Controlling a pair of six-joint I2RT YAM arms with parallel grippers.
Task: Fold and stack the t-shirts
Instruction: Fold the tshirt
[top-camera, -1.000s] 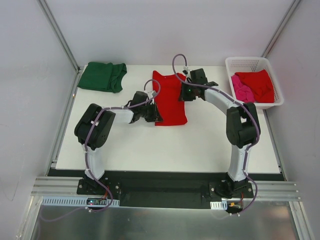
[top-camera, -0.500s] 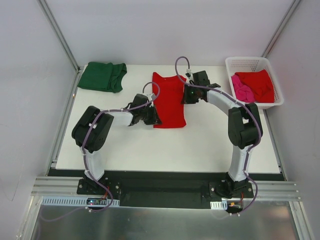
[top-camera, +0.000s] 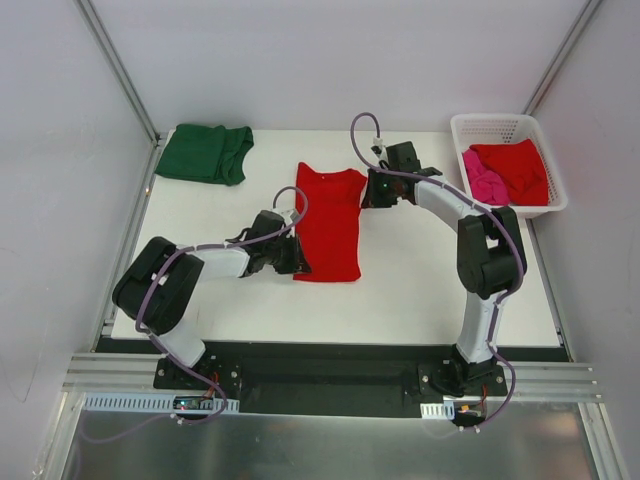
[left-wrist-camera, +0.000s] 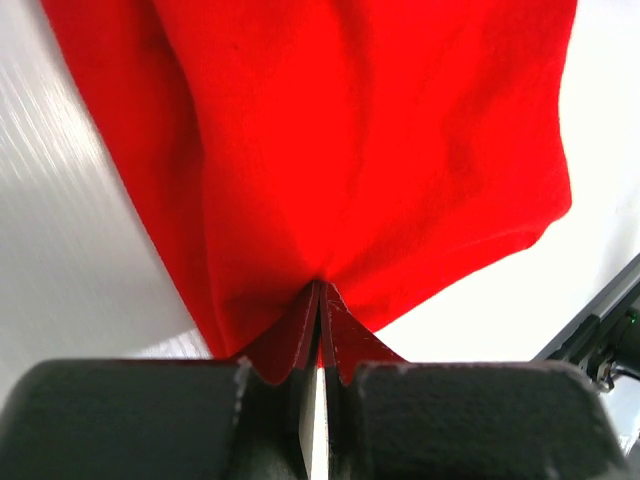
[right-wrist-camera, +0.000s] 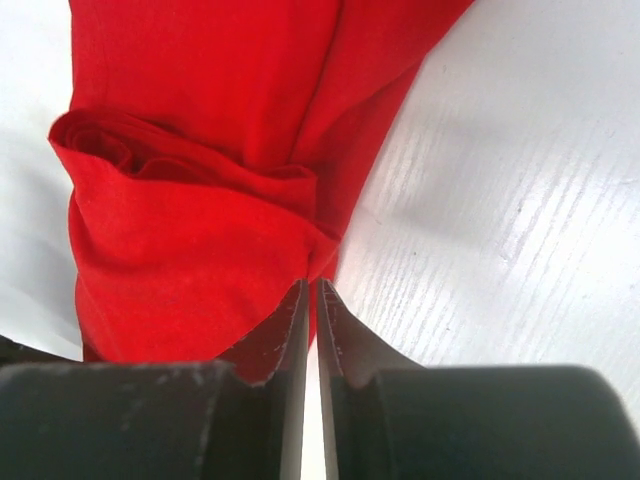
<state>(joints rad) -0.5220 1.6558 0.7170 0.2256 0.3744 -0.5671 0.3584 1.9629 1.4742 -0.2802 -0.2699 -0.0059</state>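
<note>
A bright red t-shirt (top-camera: 330, 220) lies folded into a long strip in the middle of the white table (top-camera: 440, 280). My left gripper (top-camera: 297, 258) is shut on its near left corner; in the left wrist view the cloth (left-wrist-camera: 380, 150) gathers into the closed fingertips (left-wrist-camera: 320, 290). My right gripper (top-camera: 368, 195) hovers over the far right edge by the rolled sleeve (right-wrist-camera: 200, 250), its jaws almost together (right-wrist-camera: 312, 285) with nothing between them. A dark green t-shirt (top-camera: 205, 153) lies folded at the far left corner.
A white lattice basket (top-camera: 500, 120) stands at the far right and holds another red t-shirt (top-camera: 515, 165) and a pink one (top-camera: 482, 180). Metal frame posts rise at both far corners. The table's near edge runs just beyond the arm bases.
My left gripper has dragged the red t-shirt toward the near edge and slightly left. The left arm has drawn back and folded lower. The right jaws have eased apart a hair.
</note>
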